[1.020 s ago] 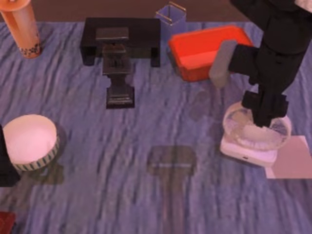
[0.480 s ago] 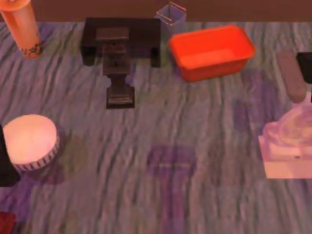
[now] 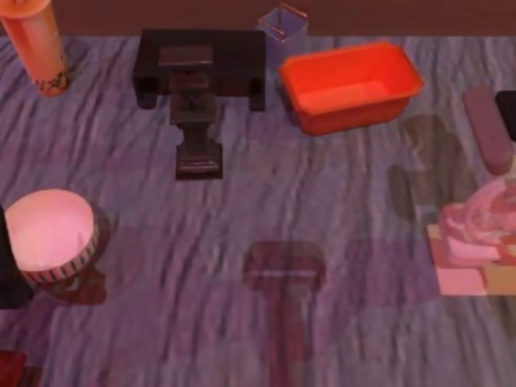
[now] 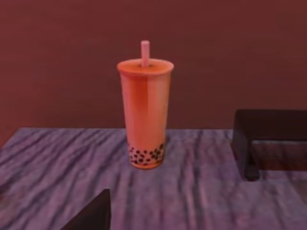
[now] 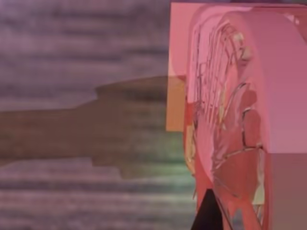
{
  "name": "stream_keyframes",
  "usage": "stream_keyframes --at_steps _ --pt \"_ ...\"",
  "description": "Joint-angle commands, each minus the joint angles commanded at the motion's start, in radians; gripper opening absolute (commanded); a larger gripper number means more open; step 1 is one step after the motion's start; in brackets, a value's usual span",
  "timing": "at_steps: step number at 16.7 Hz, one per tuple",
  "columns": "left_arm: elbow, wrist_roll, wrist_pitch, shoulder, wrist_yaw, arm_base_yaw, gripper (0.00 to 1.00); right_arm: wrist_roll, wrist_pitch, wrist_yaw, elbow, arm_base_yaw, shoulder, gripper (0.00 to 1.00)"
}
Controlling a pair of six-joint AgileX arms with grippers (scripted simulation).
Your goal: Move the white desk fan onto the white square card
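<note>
At the counter's right edge, we see the fan (image 3: 482, 226) held over the card (image 3: 459, 278) by the right gripper; placement appears unfinished. We cannot tell the left gripper's state.

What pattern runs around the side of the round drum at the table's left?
Dark stripes on a pale band around the round drum, clearest in the top view.

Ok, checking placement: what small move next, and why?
Probably lower the right gripper: the white desk fan is still held over the white square card at the table's right edge, gripper close beside its grille. Left gripper sits parked at the left edge.
</note>
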Motion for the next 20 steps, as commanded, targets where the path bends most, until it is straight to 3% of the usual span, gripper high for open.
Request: stream_keyframes --at_steps 4,9,20 --pt "0.000 0.000 0.000 0.000 0.000 0.000 1.00 -0.002 0.103 0.000 -0.092 -0.005 0.007 0.00" --pt "0.000 0.000 0.000 0.000 0.000 0.000 1.00 -0.003 0.119 0.000 -0.108 -0.005 0.009 0.00" --pt "0.000 0.000 0.000 0.000 0.000 0.000 1.00 -0.003 0.119 0.000 -0.108 -0.005 0.009 0.83"
